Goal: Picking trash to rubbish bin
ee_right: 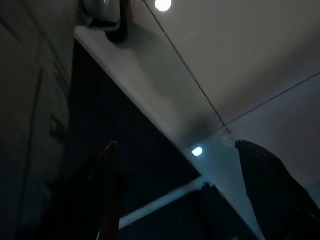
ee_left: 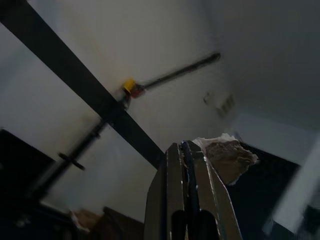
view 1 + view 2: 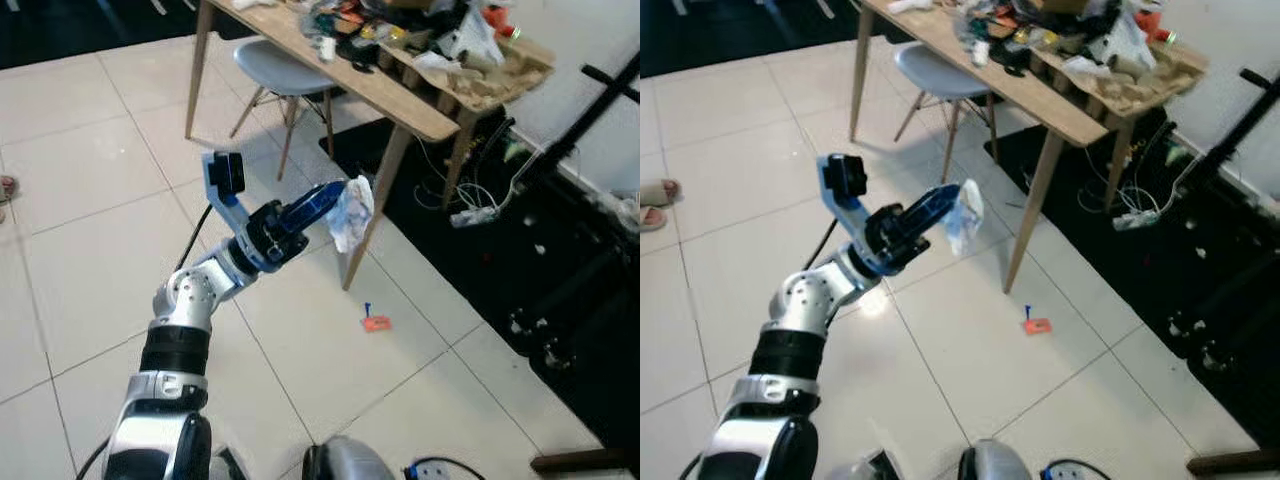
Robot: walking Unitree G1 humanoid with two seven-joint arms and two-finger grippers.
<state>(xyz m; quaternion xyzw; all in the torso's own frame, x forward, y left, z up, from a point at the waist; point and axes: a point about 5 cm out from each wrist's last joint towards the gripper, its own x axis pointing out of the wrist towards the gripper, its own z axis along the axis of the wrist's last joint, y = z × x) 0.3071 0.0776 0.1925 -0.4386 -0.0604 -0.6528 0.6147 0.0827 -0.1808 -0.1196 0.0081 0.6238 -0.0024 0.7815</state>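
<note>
At frame centre the left gripper is clamped on crumpled paper; carry it level, grip firm. The right gripper hangs apart.

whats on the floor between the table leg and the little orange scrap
A small blue thing: in the left eye view, it's on the white tile between the table leg and the orange scrap, right beside the scrap.

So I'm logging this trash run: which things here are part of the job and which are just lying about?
Job:
left gripper, shut on crumpled tissue
small orange scrap on the floor, likely trash

Lying about:
cluttered wooden table
grey chair
power strip
</note>
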